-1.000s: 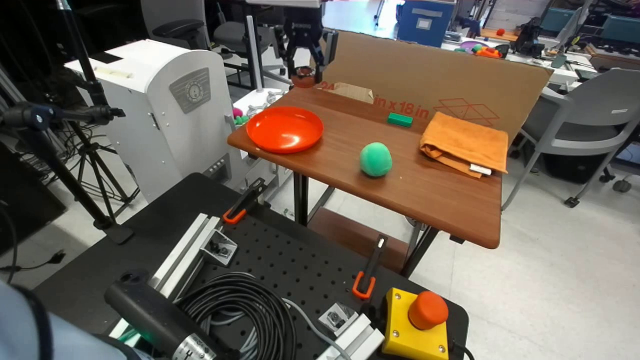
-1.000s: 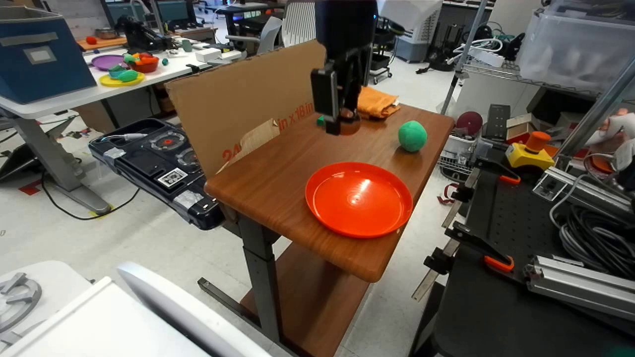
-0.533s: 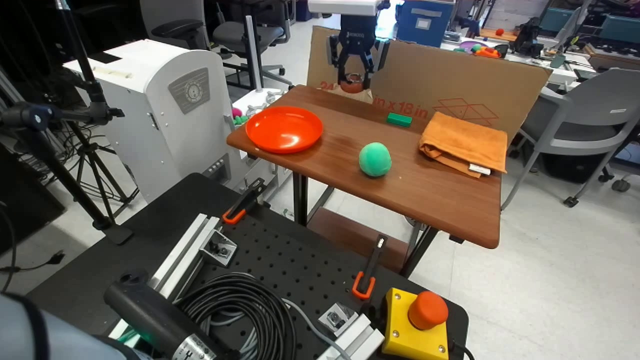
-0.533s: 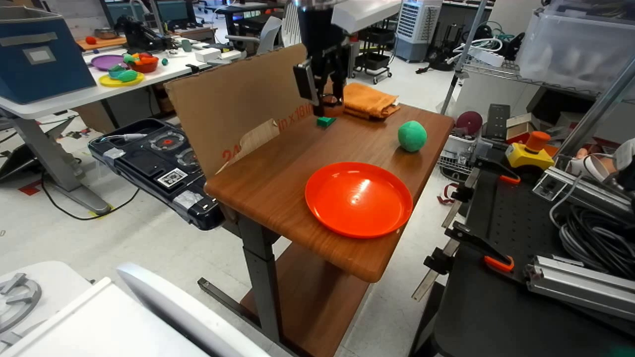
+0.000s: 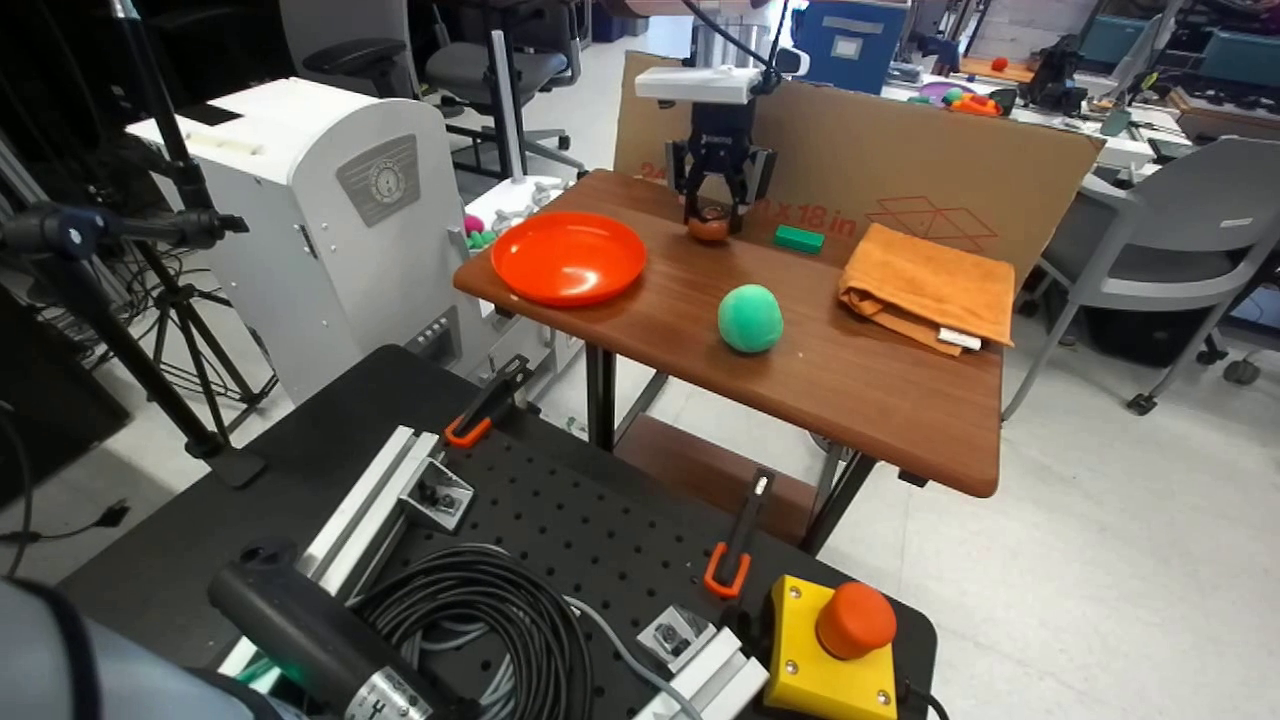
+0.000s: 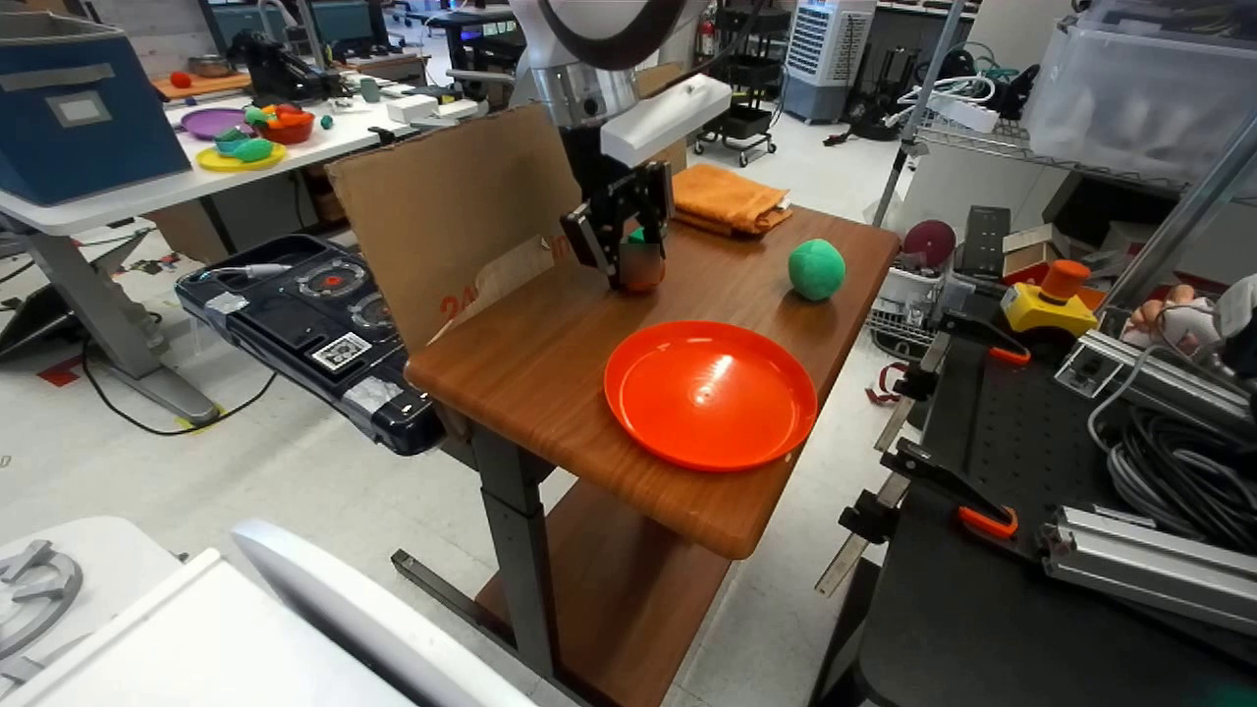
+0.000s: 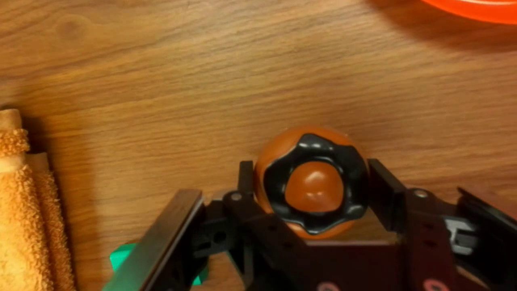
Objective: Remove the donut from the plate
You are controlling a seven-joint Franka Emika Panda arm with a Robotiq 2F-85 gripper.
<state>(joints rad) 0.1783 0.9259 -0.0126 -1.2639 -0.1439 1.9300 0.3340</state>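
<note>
The donut [image 7: 315,186] is a brown ring with black icing on top. It sits between both fingers of my gripper [image 7: 311,176] in the wrist view, with a finger against each side. My gripper also shows in both exterior views [image 5: 713,218] [image 6: 636,277], shut on the donut [image 5: 708,231] [image 6: 643,267] low over the back part of the wooden table. I cannot tell whether the donut touches the tabletop. The round orange-red plate [image 5: 569,258] lies bare at one end of the table, apart from the donut. It also shows in an exterior view [image 6: 710,395] and at the wrist view's corner [image 7: 492,11].
A green block [image 5: 799,239] lies close beside the gripper. A green ball [image 5: 751,319] sits near the table's front edge. A folded orange cloth [image 5: 935,285] lies at the far end. A cardboard sheet [image 5: 900,170] stands along the back edge, close behind the gripper.
My gripper, holding the donut throughout, has moved from near the plate end along the back of the table toward the green block, then down to about tabletop level. The plate has not moved.
</note>
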